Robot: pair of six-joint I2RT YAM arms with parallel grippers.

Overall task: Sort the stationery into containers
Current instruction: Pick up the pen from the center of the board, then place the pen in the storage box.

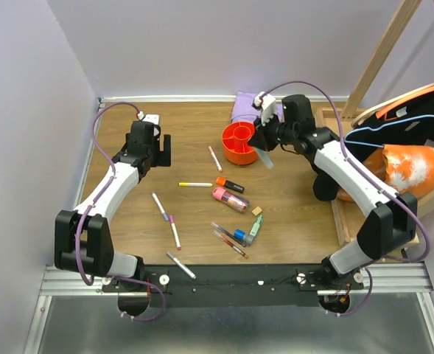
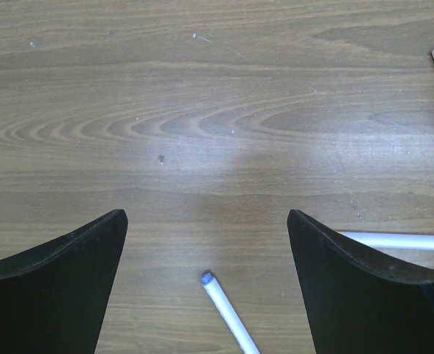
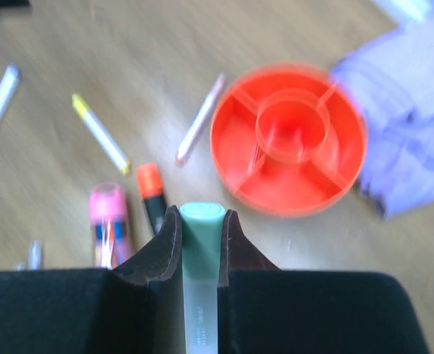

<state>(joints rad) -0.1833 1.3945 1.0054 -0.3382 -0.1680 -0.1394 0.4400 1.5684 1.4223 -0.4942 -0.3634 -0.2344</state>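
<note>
The right gripper is seen clamped on a mint-green plastic highlighter. The barrel is pinched between the two black fingers and the capped end is left projecting forward, presumably so that it can be dropped end-first. Just ahead of it, the round orange plastic cup with inner dividers is stood on the wooden table, with every compartment bare. The highlighter is held near the cup's rim but is not yet judged to be over a compartment. A lilac cloth is bunched beside the cup on its far side.

Further out, a pink plastic tube and an orange-capped highlighter are left lying side by side on the wood, unsorted.

The left gripper is held well apart from all this with its fingers spread wide and nothing between them. A thin white pen with a blue-grey tip lies just below the gap and is judged a likely next pick.
</note>
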